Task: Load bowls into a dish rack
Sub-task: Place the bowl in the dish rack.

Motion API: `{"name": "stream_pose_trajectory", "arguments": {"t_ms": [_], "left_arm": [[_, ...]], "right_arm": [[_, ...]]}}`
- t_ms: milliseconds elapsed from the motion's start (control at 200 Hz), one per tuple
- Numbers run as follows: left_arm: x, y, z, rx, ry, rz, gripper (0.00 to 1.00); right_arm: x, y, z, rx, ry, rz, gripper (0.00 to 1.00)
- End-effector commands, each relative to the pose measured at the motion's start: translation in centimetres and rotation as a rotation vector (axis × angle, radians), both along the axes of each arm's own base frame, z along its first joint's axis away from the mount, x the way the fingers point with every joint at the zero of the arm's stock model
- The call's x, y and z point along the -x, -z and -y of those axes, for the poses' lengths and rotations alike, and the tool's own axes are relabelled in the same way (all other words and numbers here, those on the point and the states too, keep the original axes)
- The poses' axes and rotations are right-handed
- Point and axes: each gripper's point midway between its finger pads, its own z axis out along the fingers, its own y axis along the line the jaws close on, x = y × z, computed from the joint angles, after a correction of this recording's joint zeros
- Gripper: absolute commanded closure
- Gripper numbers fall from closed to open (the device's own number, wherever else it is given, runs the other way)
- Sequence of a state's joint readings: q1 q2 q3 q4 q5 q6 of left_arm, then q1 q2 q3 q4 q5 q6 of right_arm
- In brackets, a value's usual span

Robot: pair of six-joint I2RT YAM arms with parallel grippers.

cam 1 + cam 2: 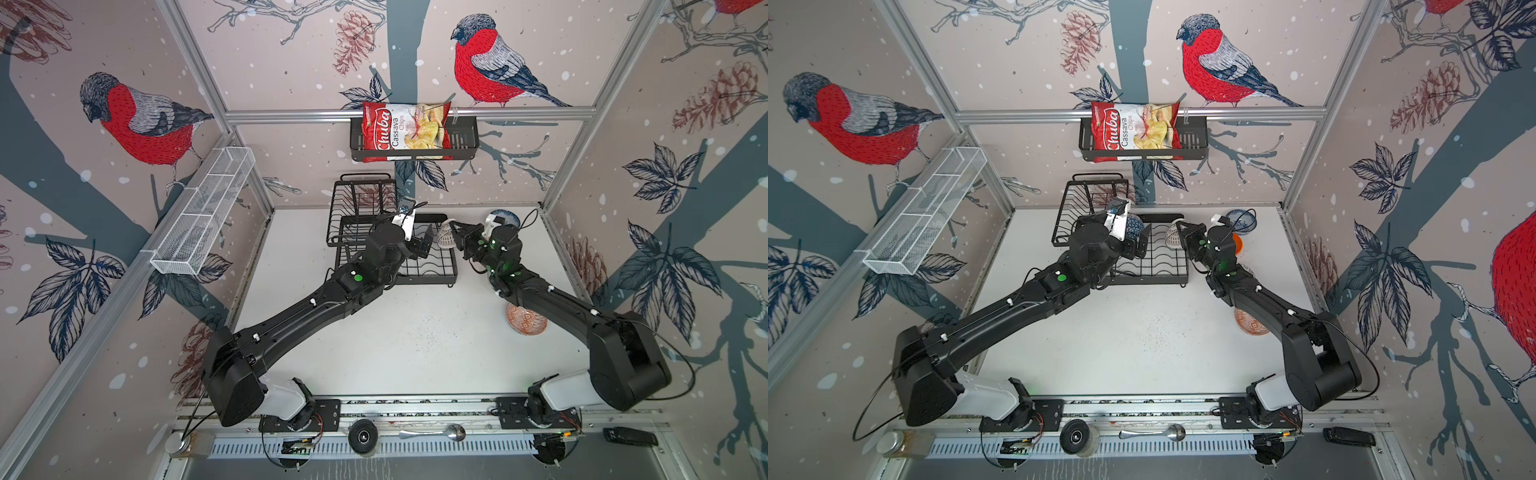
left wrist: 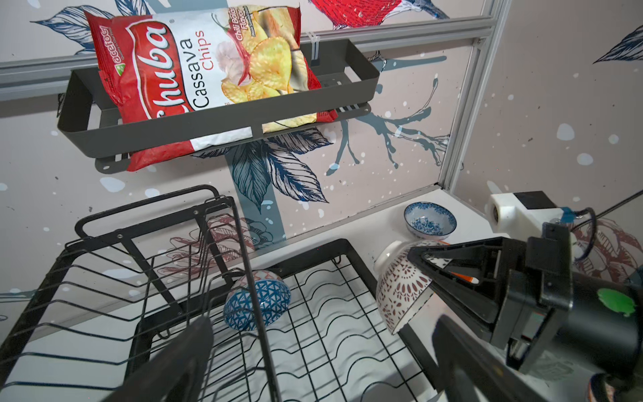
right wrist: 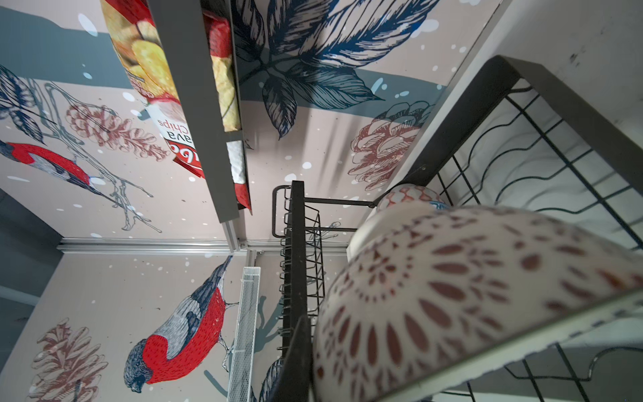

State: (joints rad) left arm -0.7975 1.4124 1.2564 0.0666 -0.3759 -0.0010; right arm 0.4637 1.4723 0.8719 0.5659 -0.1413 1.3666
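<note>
right up against the right wrist camera sits a round white bowl with red-brown petal marks (image 3: 452,296), blurry and tipped on its side. the right gripper (image 1: 455,237) pinches its rim and holds it at the right edge of the black wire dish rack (image 1: 428,281). the left gripper (image 1: 424,244) is spread wide with nothing in it, and it hangs over the wavy wire floor of the rack. down on that floor, near the back and just beside the raised top basket, a small round bowl with blue triangles (image 2: 257,306) lies tipped over. on the white bench (image 1: 374,332), in the far right corner, a white bowl with blue flowers (image 2: 429,221) stands upright. in a top view a bit of a shiny plain orange bowl (image 1: 1237,244) peeks out from behind the right arm's wrist. nearer the front, a red-orange patterned bowl (image 1: 525,323) sits on the bench, partly hidden under the right arm. on the back wall a black shelf basket (image 1: 465,137) holds a red and white bag of cassava chips (image 1: 405,131). a long white mesh basket (image 1: 203,216) hangs on the left wall.
</note>
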Motion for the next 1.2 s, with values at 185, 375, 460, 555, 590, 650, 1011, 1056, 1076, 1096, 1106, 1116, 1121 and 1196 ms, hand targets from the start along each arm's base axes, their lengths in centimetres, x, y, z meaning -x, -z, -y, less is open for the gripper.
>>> {"name": "stream_pose_trajectory", "arguments": {"t_ms": [185, 375, 460, 555, 590, 650, 1011, 1056, 1076, 1096, 1106, 1116, 1121, 1196], "left_arm": [[-0.7, 1.6, -2.6, -0.067, 0.094, -0.088, 0.02], [-1.6, 1.8, -5.7, 0.015, 0.092, -0.094, 0.02], [-2.0, 1.7, -6.6, 0.005, 0.067, -0.100, 0.02], [-1.8, 1.6, -6.9, 0.000, 0.060, -0.088, 0.02], [-1.8, 1.6, -6.8, 0.004, 0.065, -0.086, 0.02], [-1.7, 1.5, -6.7, 0.010, 0.073, -0.088, 0.02], [-2.0, 2.2, -6.6, 0.014, 0.066, -0.113, 0.02], [-2.1, 2.2, -6.5, 0.015, 0.067, -0.114, 0.02], [-2.1, 2.4, -6.5, 0.014, 0.067, -0.118, 0.02], [-2.1, 2.3, -6.4, 0.015, 0.070, -0.118, 0.02], [-2.1, 2.3, -6.4, 0.016, 0.069, -0.117, 0.02], [-2.1, 2.3, -6.5, 0.017, 0.069, -0.117, 0.02], [-2.1, 2.3, -6.5, 0.017, 0.068, -0.117, 0.02], [-2.1, 2.3, -6.5, 0.016, 0.066, -0.117, 0.02]], "right_arm": [[-0.9, -0.2, -3.3, -0.008, -0.039, 0.126, 1.00], [-1.7, 0.8, -6.5, 0.027, -0.095, 0.144, 1.00], [-2.0, 1.1, -7.7, 0.022, -0.111, 0.156, 1.00], [-2.6, 1.8, -8.6, 0.018, -0.116, 0.144, 1.00], [-2.8, 2.0, -9.0, 0.017, -0.121, 0.139, 1.00], [-3.1, 2.6, -9.7, 0.016, -0.127, 0.130, 1.00], [-4.6, 6.2, -13.3, -0.034, -0.178, 0.073, 1.00], [-4.8, 6.4, -13.6, -0.041, -0.182, 0.071, 1.00], [-4.9, 6.5, -13.8, -0.044, -0.183, 0.073, 1.00], [-5.0, 6.5, -13.9, -0.048, -0.182, 0.073, 1.00], [-5.0, 6.6, -13.9, -0.049, -0.183, 0.071, 1.00], [-5.0, 6.5, -14.0, -0.051, -0.184, 0.073, 1.00], [-5.0, 6.5, -14.0, -0.052, -0.184, 0.073, 1.00], [-5.4, 6.9, -14.5, -0.056, -0.190, 0.064, 1.00]]}}
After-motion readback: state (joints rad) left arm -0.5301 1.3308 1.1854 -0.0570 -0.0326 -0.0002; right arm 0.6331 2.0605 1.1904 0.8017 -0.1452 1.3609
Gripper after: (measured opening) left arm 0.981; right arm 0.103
